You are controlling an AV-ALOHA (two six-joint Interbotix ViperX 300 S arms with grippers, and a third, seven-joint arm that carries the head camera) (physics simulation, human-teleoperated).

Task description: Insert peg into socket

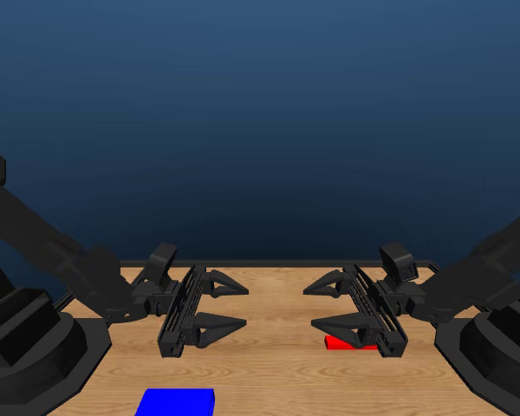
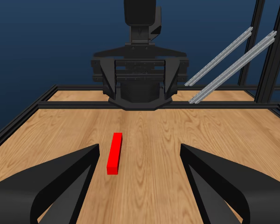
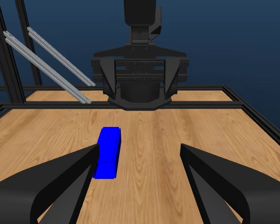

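The peg (image 1: pixel 345 343) is a slim red bar lying flat on the wooden table, partly hidden beneath my right gripper (image 1: pixel 310 308). In the left wrist view the peg (image 2: pixel 115 153) lies ahead of my left gripper's jaws, nearer one of them. The socket (image 1: pixel 177 403), a blue block, rests near the table's middle, in front of my left gripper (image 1: pixel 243 307). The right wrist view shows the socket (image 3: pixel 107 152) just by one jaw tip. Both grippers hover above the table, facing each other, open and empty.
A black frame rail (image 2: pixel 144 105) borders the table. Two silver bars (image 2: pixel 233 60) lean beyond it; they also show as silver bars (image 3: pixel 51 60) in the right wrist view. The arm bases (image 1: pixel 26 347) stand at both table ends.
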